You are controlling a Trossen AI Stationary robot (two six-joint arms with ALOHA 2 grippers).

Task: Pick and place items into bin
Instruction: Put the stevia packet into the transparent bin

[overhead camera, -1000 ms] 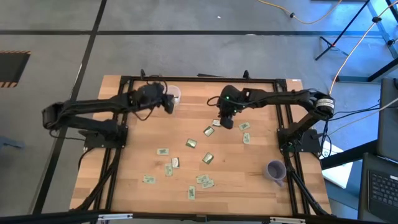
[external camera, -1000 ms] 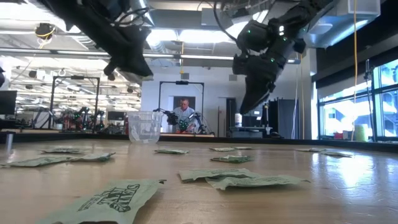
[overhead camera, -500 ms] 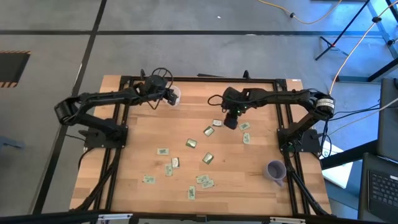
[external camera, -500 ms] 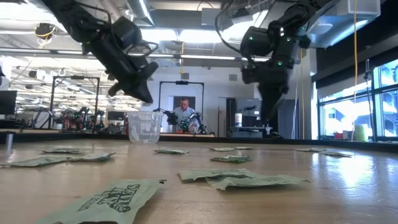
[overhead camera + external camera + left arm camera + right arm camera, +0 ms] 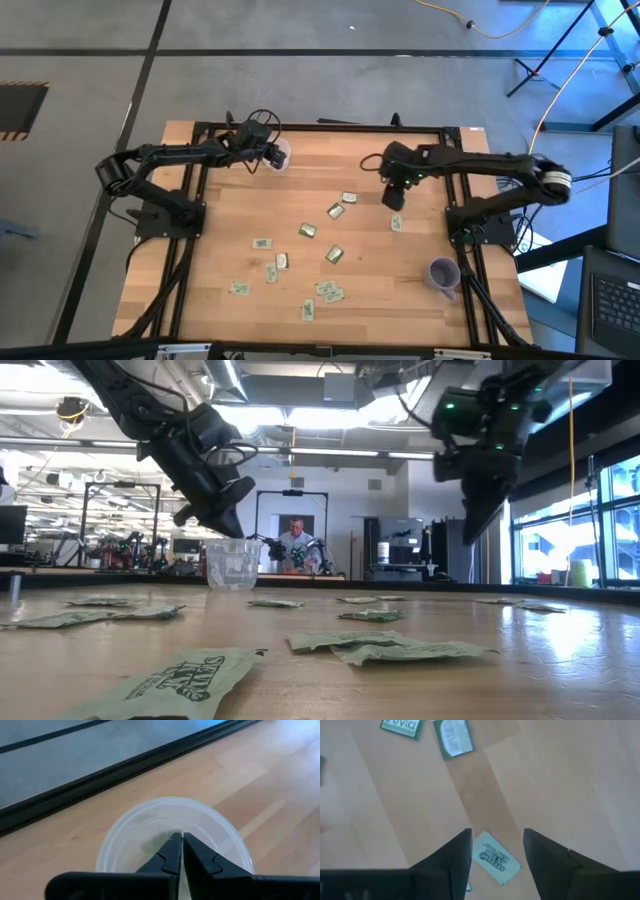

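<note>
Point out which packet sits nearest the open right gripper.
The packet lying flat between the right gripper's spread fingers, directly under it. Two other packets lie farther ahead on the wood, and the rest are scattered nearer the table's middle and front.

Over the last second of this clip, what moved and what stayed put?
The right pincer swung from the middle of the table toward its own side, opened its jaws and now hangs over a packet. The left pincer reached from beside the clear cup to just over its rim, jaws nearly shut; nothing visibly taken or dropped. The scattered packets, clear cup and purple cup kept their places.
</note>
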